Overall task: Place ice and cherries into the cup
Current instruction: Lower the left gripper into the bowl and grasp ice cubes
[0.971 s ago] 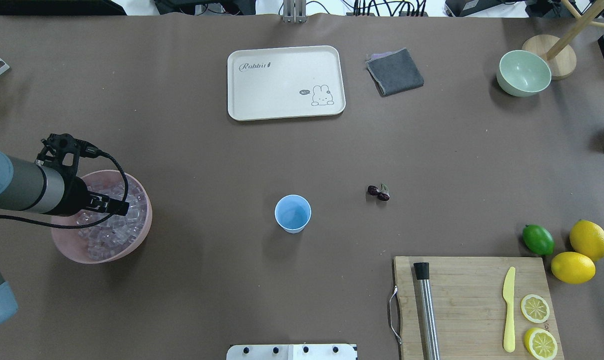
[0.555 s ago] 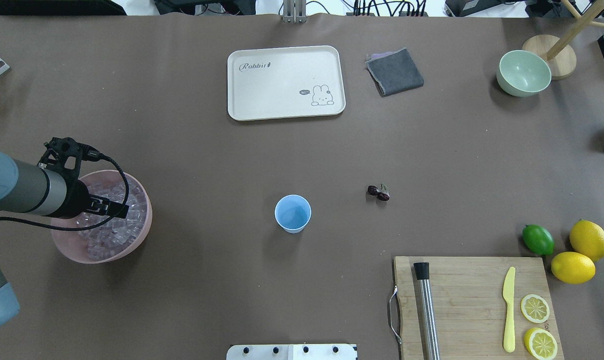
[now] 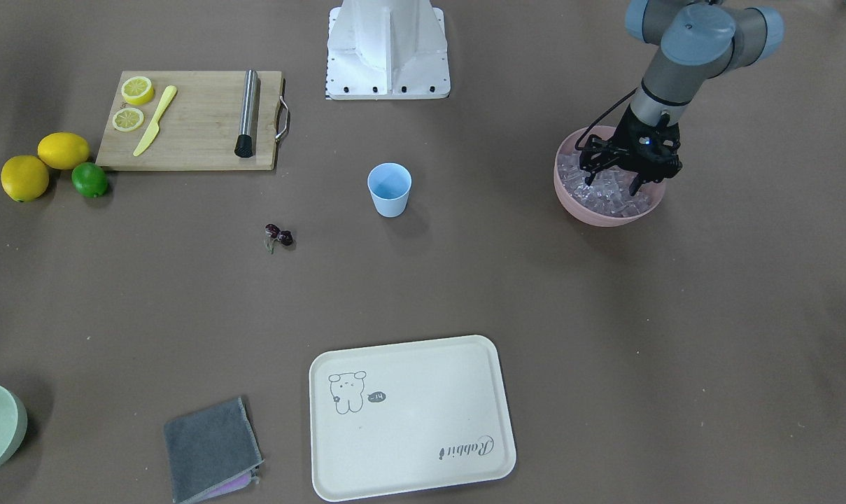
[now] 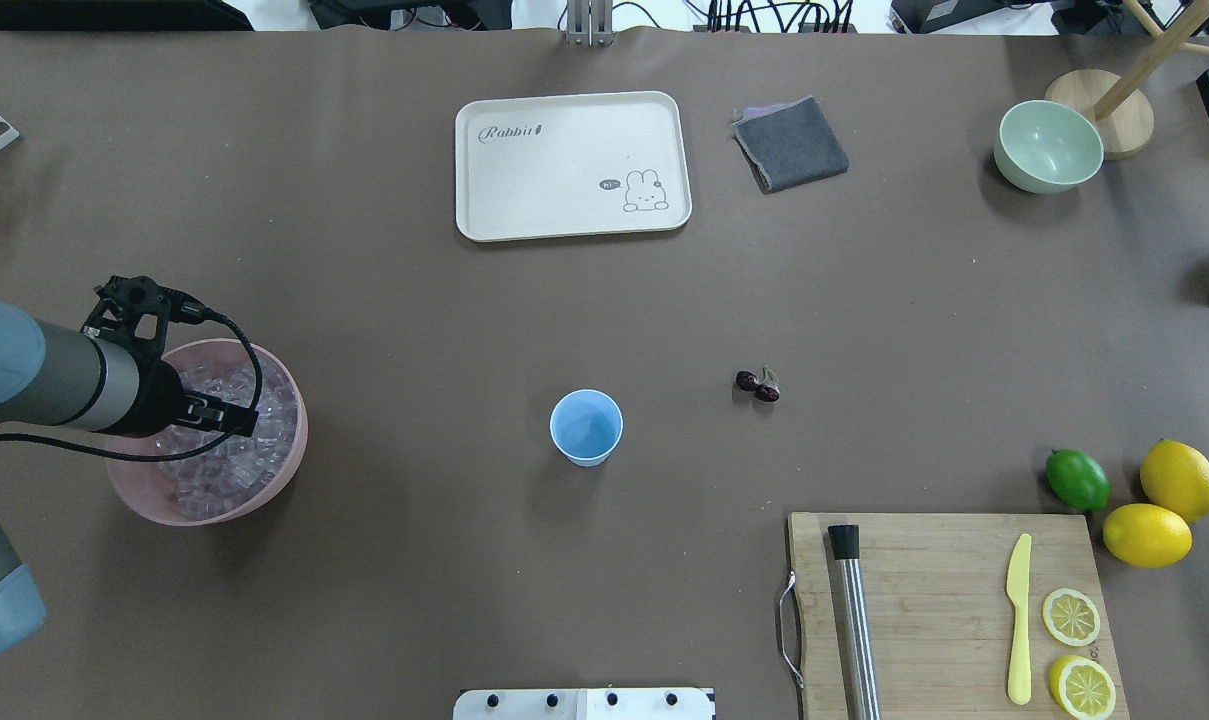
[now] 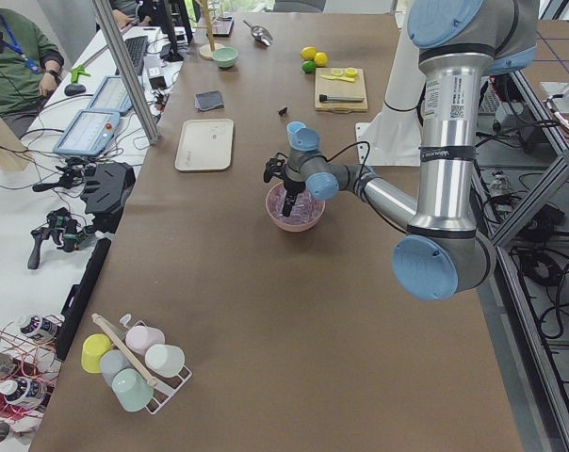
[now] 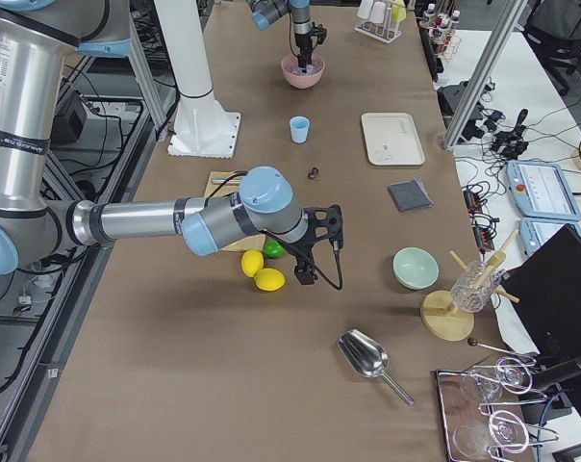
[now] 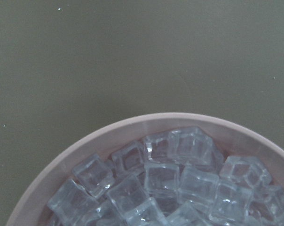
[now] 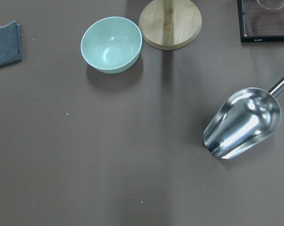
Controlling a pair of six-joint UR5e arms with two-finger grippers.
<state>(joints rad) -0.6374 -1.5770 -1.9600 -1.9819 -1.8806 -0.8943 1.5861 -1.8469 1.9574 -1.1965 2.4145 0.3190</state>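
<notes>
Left hand (image 3: 613, 183): fingers apart, tips in ice (image 3: 607, 197), pink bowl (image 3: 604, 217), upper right of front view. Right hand (image 6: 305, 272): open, empty, above the table.

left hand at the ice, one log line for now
left hand: open, tips at ice in pink bowl | cup: upright, empty | cherries: on table | right hand: open, empty
</notes>
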